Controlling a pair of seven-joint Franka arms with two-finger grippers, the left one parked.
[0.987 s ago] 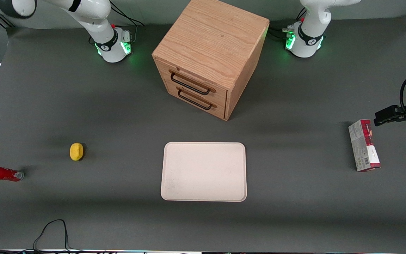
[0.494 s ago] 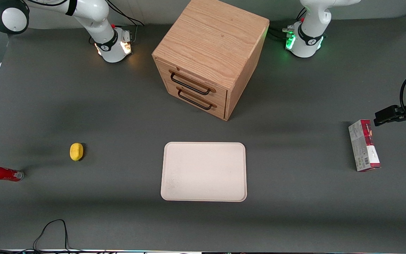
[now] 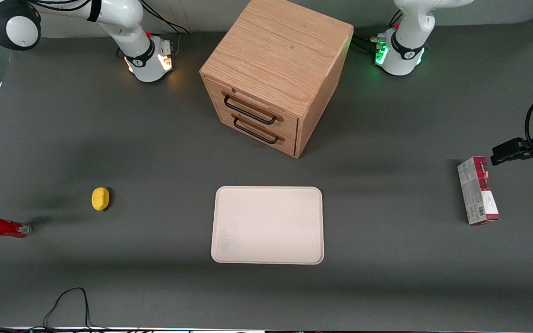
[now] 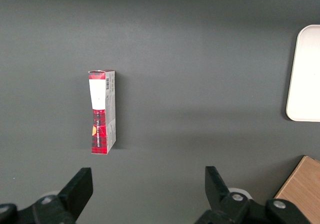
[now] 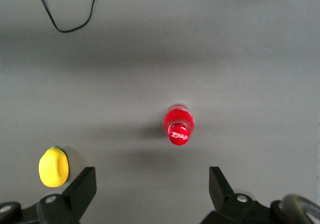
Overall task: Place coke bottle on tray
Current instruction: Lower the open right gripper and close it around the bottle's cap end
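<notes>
The coke bottle (image 3: 0, 227) is a small slim red bottle at the working arm's end of the table, nearer the front camera than the lemon. In the right wrist view I look down on its red cap (image 5: 178, 125). My right gripper (image 5: 150, 189) is open and empty, high above the table, its two dark fingertips (image 5: 82, 184) spread wide and well apart from the bottle. The gripper itself is out of the front view. The cream-white tray (image 3: 267, 225) lies empty mid-table, in front of the drawer box.
A yellow lemon (image 3: 100, 199) lies between bottle and tray, and shows in the right wrist view (image 5: 53, 167). A wooden two-drawer box (image 3: 275, 69) stands mid-table. A red-and-grey carton (image 3: 478, 190) lies toward the parked arm's end. A black cable (image 3: 67, 300) loops at the front edge.
The working arm's upper joint has shifted slightly in the front view, and its base light went from green to orange. Bottle, lemon and tray have not moved.
</notes>
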